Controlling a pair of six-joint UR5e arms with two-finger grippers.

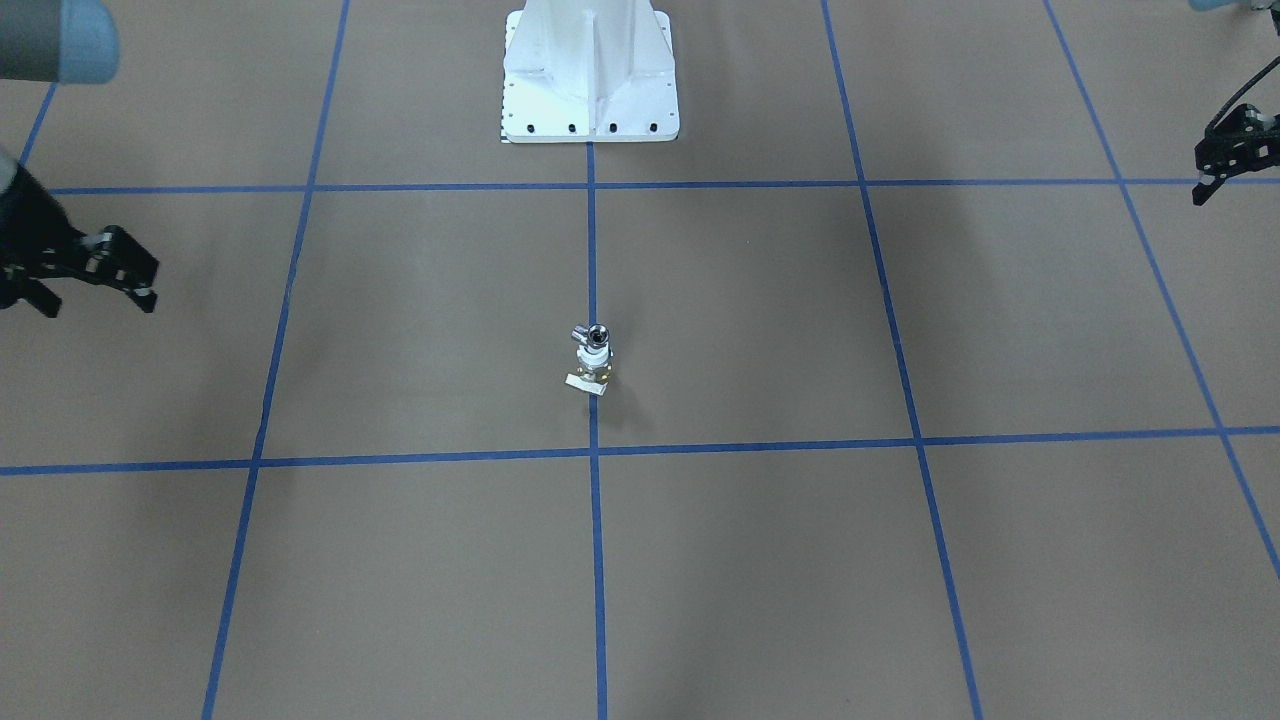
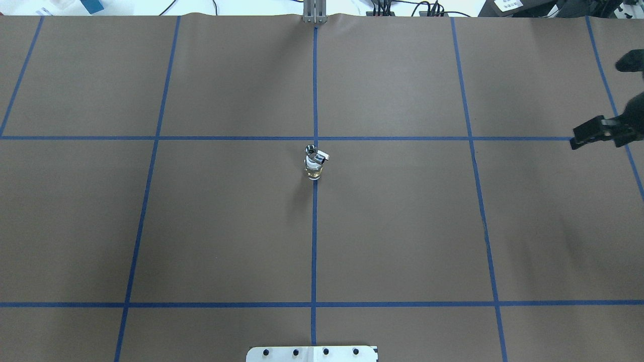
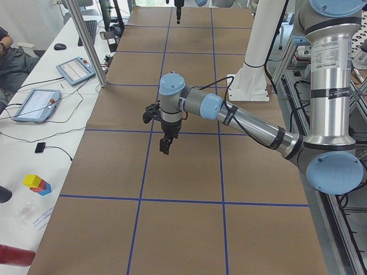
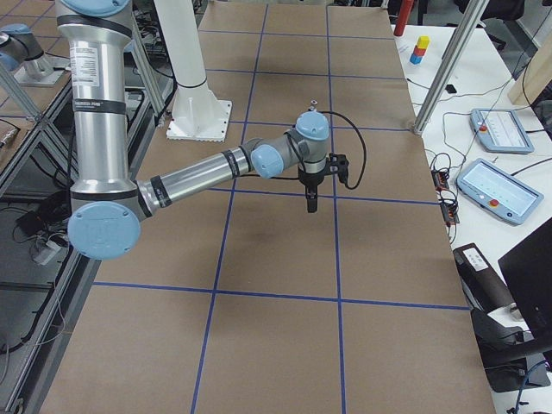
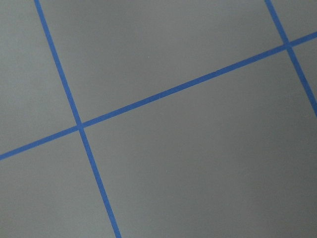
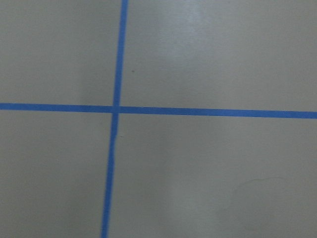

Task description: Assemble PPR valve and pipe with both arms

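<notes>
The PPR valve (image 1: 592,368) stands upright at the table's centre, on the blue centre line, with its white collar, brass middle and beige tab showing. The silver pipe (image 1: 596,335) sits on top of it, joined to it. Both also show in the overhead view, the valve (image 2: 314,170) and the pipe (image 2: 312,150). My right gripper (image 1: 98,298) is open and empty, far off at the table's side; it also shows in the overhead view (image 2: 578,140). My left gripper (image 1: 1205,190) hangs far off at the other side, cut by the frame edge; it is open and empty. Both wrist views show only paper and tape.
The white bolted pedestal (image 1: 590,90) stands at the robot's side of the table. Blue tape lines (image 2: 315,226) grid the brown paper. Benches with tablets (image 3: 74,70) and metal posts (image 4: 440,78) flank the table's far edge.
</notes>
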